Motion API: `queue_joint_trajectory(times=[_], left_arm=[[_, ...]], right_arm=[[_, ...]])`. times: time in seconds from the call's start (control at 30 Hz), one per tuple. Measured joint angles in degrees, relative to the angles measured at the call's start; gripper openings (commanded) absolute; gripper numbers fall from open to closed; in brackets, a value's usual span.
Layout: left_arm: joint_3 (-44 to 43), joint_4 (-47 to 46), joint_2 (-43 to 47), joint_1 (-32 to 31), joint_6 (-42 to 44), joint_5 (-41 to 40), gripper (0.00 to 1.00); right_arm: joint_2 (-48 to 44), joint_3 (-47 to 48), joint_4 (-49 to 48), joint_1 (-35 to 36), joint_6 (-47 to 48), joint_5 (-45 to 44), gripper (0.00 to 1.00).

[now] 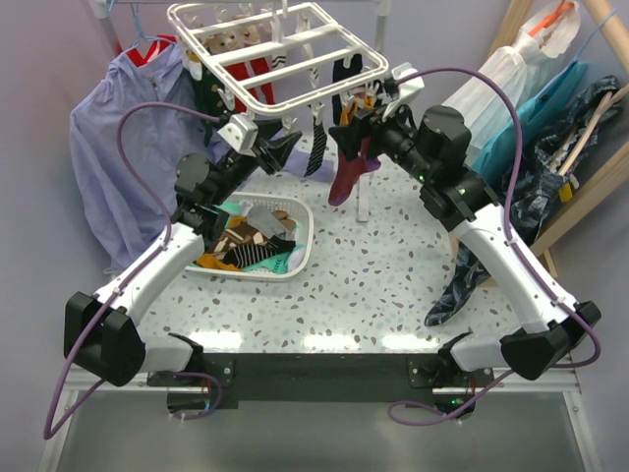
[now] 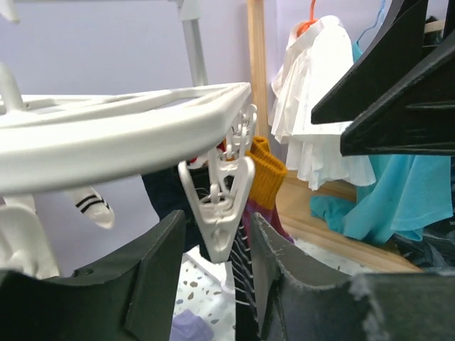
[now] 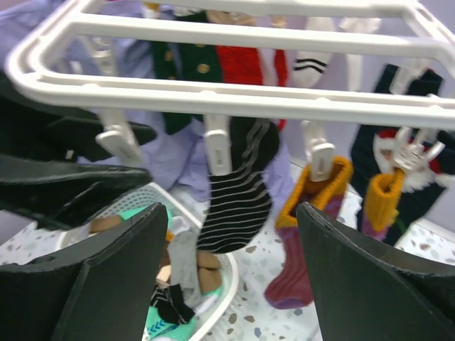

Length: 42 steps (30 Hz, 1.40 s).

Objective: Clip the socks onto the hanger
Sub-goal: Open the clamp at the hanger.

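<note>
Hanger (image 1: pixel 319 87) hangs over the table's (image 1: pixel 393 275) far side with socks (image 1: pixel 346 177) clipped beneath it and more heaped in the laundry basket (image 1: pixel 303 246). The left gripper (image 1: pixel 283 147) and right gripper (image 1: pixel 351 120) are raised to its near edge.

Left wrist: the fingers (image 2: pixel 153 277) sit close either side of a white clip (image 2: pixel 219 213); whether they squeeze it is unclear.

Right wrist: the fingers (image 3: pixel 121 277) are spread wide and empty, facing a clipped black striped sock (image 3: pixel 234 192) and maroon sock (image 3: pixel 291 284).

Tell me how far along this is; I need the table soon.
Done: several socks hang clipped on the hanger, including a black striped sock and a purple sock. In hand: the left gripper brackets an empty clip, holding no sock. Left: a pile of socks in the basket.
</note>
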State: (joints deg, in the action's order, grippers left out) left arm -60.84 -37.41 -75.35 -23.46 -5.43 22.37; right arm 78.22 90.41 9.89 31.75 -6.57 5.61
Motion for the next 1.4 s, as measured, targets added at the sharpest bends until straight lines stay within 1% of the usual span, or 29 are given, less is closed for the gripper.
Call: queue_joint_trajectory(times=[0.03, 0.1, 0.13, 0.23, 0.33, 0.57, 0.83, 1.0, 1.4], left_arm=[[-0.2, -0.4, 0.0, -0.3, 0.0, 0.0, 0.37], [-0.4, -1.0, 0.0, -0.7, -0.2, 0.0, 0.30], [-0.5, -1.2, 0.0, -0.9, -0.3, 0.0, 0.25], [-0.9, -1.1, 0.0, -1.7, -0.3, -0.4, 0.18], [-1.1, -0.4, 0.0, -3.3, 0.6, -2.1, 0.15], [-1.4, 2.8, 0.8, -7.4, 4.5, -9.9, 0.11], [-1.4, 4.3, 1.8, -10.1, 8.5, -17.9, 0.10], [-1.4, 5.0, 1.9, -10.8, 10.5, -20.3, 0.10], [-1.4, 5.8, 1.9, -11.6, 12.2, -21.6, 0.11]], right_arm=[[-0.3, 0.0, 0.0, 0.0, 0.0, 1.7, 0.77], [-0.7, 0.0, 0.0, 0.0, 0.0, 4.2, 0.77], [-0.7, 0.0, -0.1, 0.0, -0.1, 5.6, 0.77], [-0.2, 0.0, -0.2, 0.1, -0.5, 9.0, 0.76], [1.4, 0.8, -0.3, 0.2, -1.7, 11.2, 0.75], [5.4, 2.9, -1.0, 2.3, -5.2, 12.5, 0.72], [6.5, 4.2, -1.3, 4.6, -8.5, 8.8, 0.70], [6.8, 5.0, -1.7, 4.7, -10.4, 5.9, 0.67], [8.5, 8.3, -4.8, 4.7, -14.3, 5.3, 0.62]])
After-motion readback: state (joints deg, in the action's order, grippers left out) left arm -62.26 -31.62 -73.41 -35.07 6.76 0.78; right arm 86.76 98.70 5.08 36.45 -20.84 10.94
